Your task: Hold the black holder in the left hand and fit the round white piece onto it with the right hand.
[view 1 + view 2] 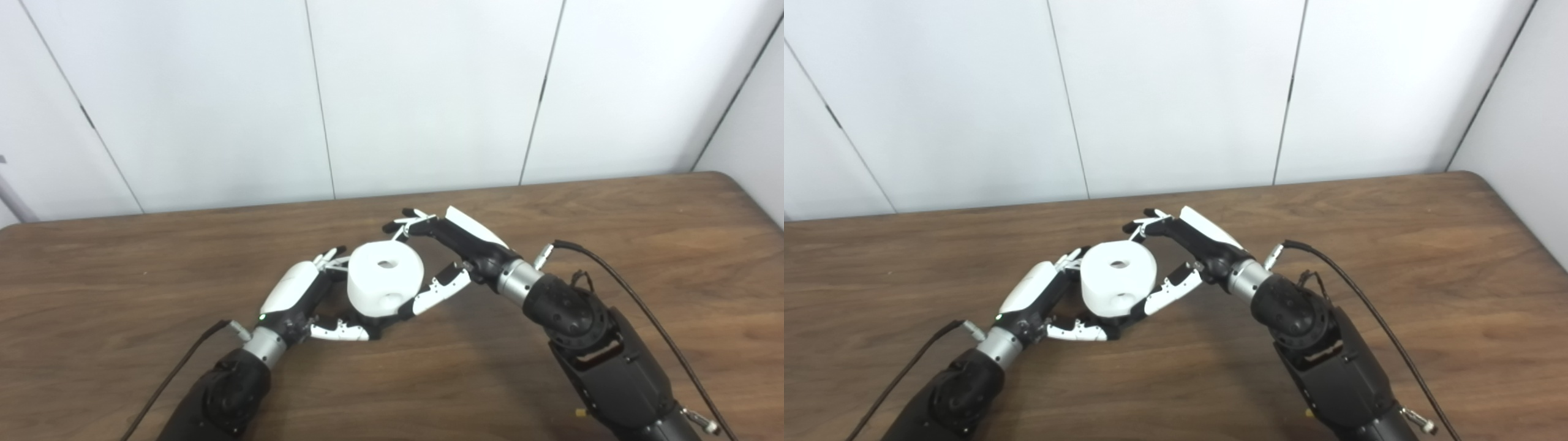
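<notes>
The round white piece point(384, 278) is a thick disc with a hole in its top and another in its side, held just above the table's middle. My right hand point(450, 245) is shut on it, fingers point(409, 222) behind its far rim and thumb against its lower right side. My left hand point(300, 297) cups the piece's left and underside, thumb stretched along the bottom. The black holder is almost wholly hidden under the white piece. Only a dark sliver point(1113, 329) shows beside the left thumb, and I cannot tell how far the piece sits on it.
The brown wooden table point(643, 245) spreads wide on both sides of the hands. White wall panels stand behind its far edge. A black cable point(618, 282) loops off the right wrist and another trails from the left wrist.
</notes>
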Controlling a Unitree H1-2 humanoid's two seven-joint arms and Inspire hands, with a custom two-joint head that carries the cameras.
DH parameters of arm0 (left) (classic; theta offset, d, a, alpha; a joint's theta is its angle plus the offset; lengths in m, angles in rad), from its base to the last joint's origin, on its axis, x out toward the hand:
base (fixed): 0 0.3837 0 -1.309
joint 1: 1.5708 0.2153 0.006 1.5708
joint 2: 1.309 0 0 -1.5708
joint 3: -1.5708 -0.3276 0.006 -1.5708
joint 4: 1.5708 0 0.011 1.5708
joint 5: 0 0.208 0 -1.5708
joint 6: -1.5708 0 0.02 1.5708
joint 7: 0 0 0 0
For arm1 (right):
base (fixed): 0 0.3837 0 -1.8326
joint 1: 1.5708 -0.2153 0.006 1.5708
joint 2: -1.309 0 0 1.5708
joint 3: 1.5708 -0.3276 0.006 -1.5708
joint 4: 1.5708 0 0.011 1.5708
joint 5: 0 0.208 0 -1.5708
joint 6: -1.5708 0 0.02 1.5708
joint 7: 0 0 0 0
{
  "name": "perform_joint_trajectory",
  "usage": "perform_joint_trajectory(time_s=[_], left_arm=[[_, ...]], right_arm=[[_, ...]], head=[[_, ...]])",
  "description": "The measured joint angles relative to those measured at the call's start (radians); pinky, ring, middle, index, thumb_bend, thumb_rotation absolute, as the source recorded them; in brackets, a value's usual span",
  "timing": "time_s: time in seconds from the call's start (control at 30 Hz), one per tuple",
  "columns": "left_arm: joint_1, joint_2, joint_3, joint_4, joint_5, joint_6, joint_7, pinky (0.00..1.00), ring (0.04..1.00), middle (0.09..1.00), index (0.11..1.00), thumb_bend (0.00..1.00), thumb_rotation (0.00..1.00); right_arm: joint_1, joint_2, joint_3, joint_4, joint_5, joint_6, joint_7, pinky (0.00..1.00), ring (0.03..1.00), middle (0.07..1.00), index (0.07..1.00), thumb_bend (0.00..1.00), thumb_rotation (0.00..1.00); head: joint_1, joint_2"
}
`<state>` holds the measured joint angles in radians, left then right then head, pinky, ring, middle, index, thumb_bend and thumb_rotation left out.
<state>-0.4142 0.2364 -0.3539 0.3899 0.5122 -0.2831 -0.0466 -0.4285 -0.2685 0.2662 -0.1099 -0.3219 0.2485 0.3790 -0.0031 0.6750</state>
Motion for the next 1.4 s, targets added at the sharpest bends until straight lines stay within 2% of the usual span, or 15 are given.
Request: perform_joint_trajectory(time_s=[0.7, 1.4], left_arm=[[0.014, -0.009, -0.018, -0.037, 0.002, 0.029, 0.000, 1.00, 1.000, 0.880, 0.481, 0.52, 0.05], [0.022, -0.012, -0.025, -0.057, 0.002, 0.048, -0.005, 1.00, 1.000, 0.883, 0.481, 0.52, 0.05]], right_arm=[[0.001, -0.021, -0.011, 0.042, 0.000, -0.016, 0.004, 1.00, 1.000, 0.865, 0.485, 0.52, 0.16], [0.000, -0.027, 0.001, 0.054, -0.024, -0.021, 0.004, 1.00, 1.000, 0.857, 0.485, 0.52, 0.16]], head=[[0.009, 0.009], [0.026, 0.025]])
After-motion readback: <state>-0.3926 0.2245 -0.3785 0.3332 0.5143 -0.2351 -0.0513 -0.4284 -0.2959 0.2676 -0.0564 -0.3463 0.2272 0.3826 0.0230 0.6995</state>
